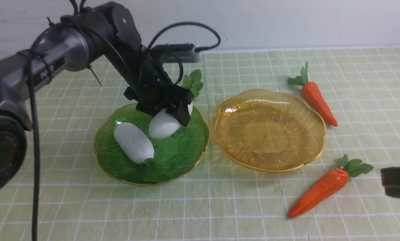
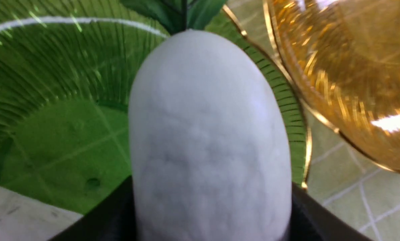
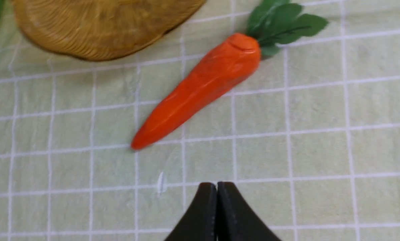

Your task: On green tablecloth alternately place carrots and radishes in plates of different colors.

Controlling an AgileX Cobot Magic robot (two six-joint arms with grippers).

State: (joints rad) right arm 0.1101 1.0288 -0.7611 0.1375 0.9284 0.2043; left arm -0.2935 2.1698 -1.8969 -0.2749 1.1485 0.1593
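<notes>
white-gridded green tablecloth (image 1: 220,207) spreads back to a white wall (image 1: 287,23). the left gripper (image 1: 166,115) clasps a white radish (image 1: 163,128) tilted over the dark green plate (image 1: 195,147), beside a second radish (image 1: 133,142). the right gripper (image 3: 216,201), jaws together and empty, hovers near a carrot (image 3: 200,87).

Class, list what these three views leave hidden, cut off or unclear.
Front view: the right gripper is cut by the right edge, jaws only partly seen there.
Front view: the left gripper covers part of the held radish; contact with the green plate unclear.
Left wrist view: that radish fills the middle of the frame; the other radish is cut by the edge.
Right wrist view: the amber plate is cut by the frame edge.
</notes>
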